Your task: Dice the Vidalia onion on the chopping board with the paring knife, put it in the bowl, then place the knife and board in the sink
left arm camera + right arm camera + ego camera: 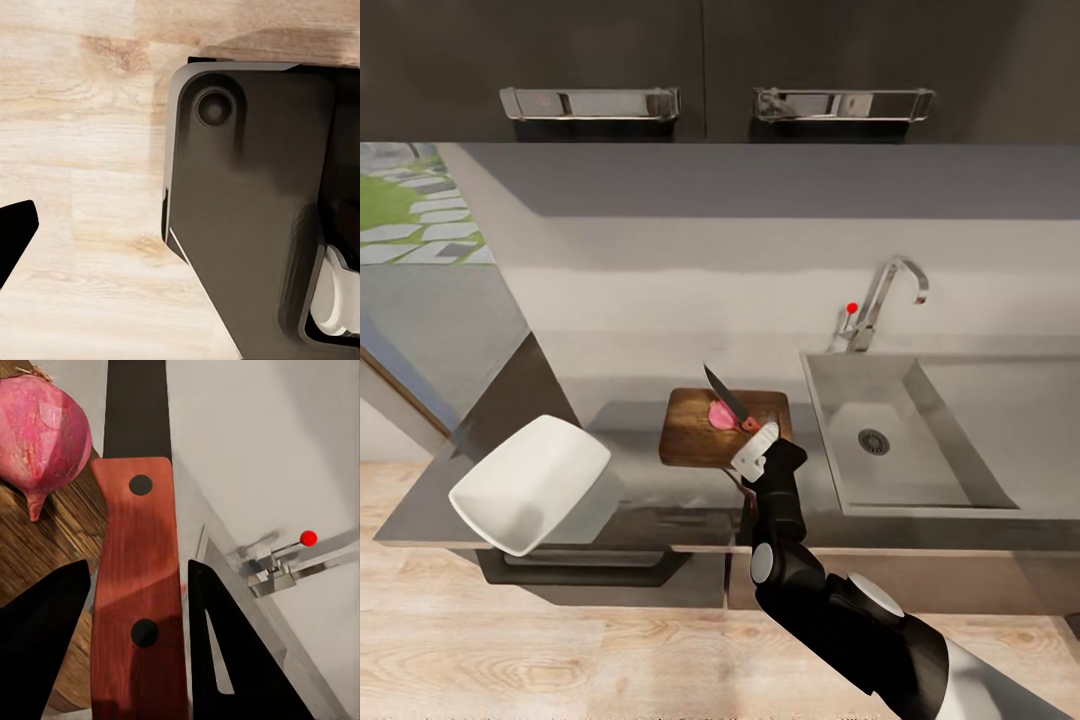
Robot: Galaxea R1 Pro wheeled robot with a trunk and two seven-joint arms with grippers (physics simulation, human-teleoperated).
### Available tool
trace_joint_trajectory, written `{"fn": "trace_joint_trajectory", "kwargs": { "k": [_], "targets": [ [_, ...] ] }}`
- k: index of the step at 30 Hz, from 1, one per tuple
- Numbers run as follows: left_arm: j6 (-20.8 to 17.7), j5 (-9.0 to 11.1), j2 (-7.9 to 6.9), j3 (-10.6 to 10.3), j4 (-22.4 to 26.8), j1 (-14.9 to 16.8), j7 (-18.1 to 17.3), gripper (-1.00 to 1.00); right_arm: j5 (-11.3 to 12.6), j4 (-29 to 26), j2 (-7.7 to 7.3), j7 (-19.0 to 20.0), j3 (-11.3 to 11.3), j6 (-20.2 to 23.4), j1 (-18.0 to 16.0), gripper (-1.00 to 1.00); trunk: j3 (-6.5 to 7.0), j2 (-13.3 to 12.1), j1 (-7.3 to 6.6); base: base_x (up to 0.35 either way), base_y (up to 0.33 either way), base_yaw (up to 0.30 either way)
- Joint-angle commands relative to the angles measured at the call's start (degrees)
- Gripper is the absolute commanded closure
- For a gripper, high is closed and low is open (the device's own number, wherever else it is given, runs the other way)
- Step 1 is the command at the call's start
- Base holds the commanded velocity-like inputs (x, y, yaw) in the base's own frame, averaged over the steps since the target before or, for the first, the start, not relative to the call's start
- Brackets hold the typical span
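The dark wooden chopping board [695, 445] lies on the grey countertop [620, 425], left of the sink [950, 400]. A pink, whole Vidalia onion [717, 415] [41, 431] rests on the board [37, 555]. My right gripper [754, 442] [135, 641] is shut on the reddish-brown handle [135, 585] of the paring knife [728, 397]. Its dark blade [135, 405] points away beside and above the onion; I cannot tell if it touches. The white bowl [530, 483] stands at the counter's left end. One black fingertip [16, 229] of my left gripper shows far to one side, over the wooden floor.
A chrome tap [882, 295] with a red knob [851, 307] [307, 538] rises behind the sink, whose basin holds only the drain [873, 441]. Dark upper cabinets [710, 60] hang overhead. A dark part of the robot's base [247, 202] sits close to the left gripper.
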State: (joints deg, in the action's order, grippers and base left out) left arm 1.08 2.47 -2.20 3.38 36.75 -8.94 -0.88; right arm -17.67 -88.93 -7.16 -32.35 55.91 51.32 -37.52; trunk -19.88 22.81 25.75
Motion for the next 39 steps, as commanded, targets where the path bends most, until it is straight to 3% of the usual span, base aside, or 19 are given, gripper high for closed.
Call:
{"fn": "trace_joint_trajectory", "kwargs": {
  "k": [1, 23, 39],
  "targets": [
    [0.06, 0.26, 0.01, 0.05, 0.08, -0.03, -0.09, -1.00, 0.10, -0.02, -0.09, -0.34, 0.17, 0.27, -0.09, 1.00, -0.18, 0.10, 0.03, 0.000, 0.000, 0.000],
    [0.06, 0.26, 0.01, 0.05, 0.08, -0.03, -0.09, -1.00, 0.02, -0.02, -0.06, -0.34, 0.17, 0.27, -0.09, 1.00, -2.20, 0.10, 0.03, 0.000, 0.000, 0.000],
    [0.06, 0.26, 0.01, 0.05, -0.02, -0.03, -0.09, -1.00, 0.01, -0.02, -0.22, -0.34, 0.17, 0.27, -0.09, 1.00, -2.36, 0.10, 0.03, 0.000, 0.000, 0.000]
  ]
}}
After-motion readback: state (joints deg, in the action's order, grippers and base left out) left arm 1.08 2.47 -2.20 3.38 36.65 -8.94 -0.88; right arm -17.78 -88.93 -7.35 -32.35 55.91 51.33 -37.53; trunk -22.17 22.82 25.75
